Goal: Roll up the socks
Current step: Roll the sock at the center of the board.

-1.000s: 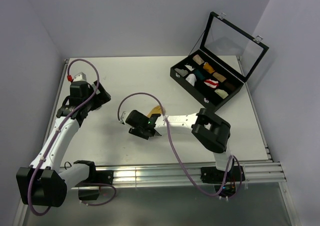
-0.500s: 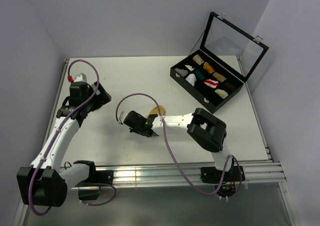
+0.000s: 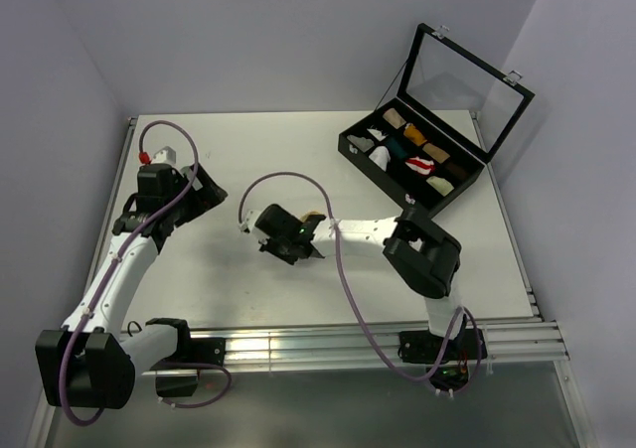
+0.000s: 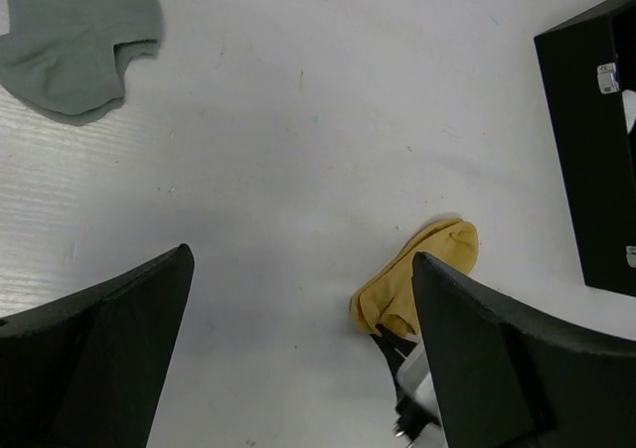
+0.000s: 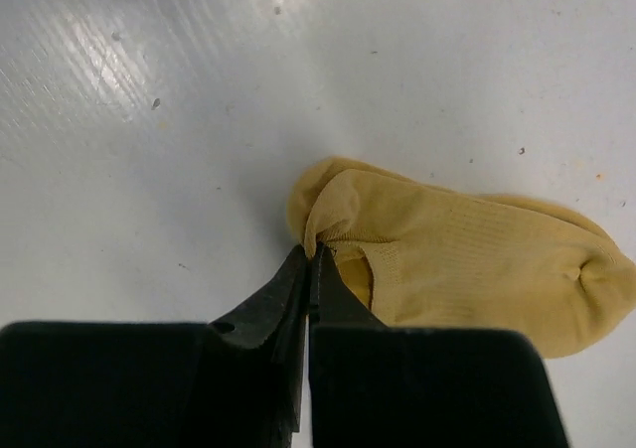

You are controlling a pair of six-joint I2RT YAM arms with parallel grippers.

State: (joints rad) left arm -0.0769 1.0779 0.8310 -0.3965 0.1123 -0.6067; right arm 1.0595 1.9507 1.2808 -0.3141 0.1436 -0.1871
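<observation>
step: start rolling yellow sock [image 5: 467,269], flat on the table [image 3: 258,160] | right gripper [image 5: 310,267] pinched shut on its cuff edge, bite looks thin, maybe one layer | left gripper [image 4: 301,269] spread wide, empty, grey sock [image 4: 75,41] nearby | tip: turn cuff toward toe, low, slow, fabric taut

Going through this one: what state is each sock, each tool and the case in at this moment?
yellow sock: flat on the table, unrolled, cuff edge pinched.
grey sock: flat, unrolled, nothing touching it.
right tool: shut on the yellow sock's cuff.
left tool: open, empty, above the table.
case: lid raised open.
rolls: rolled, sitting in the case's compartments.
</observation>
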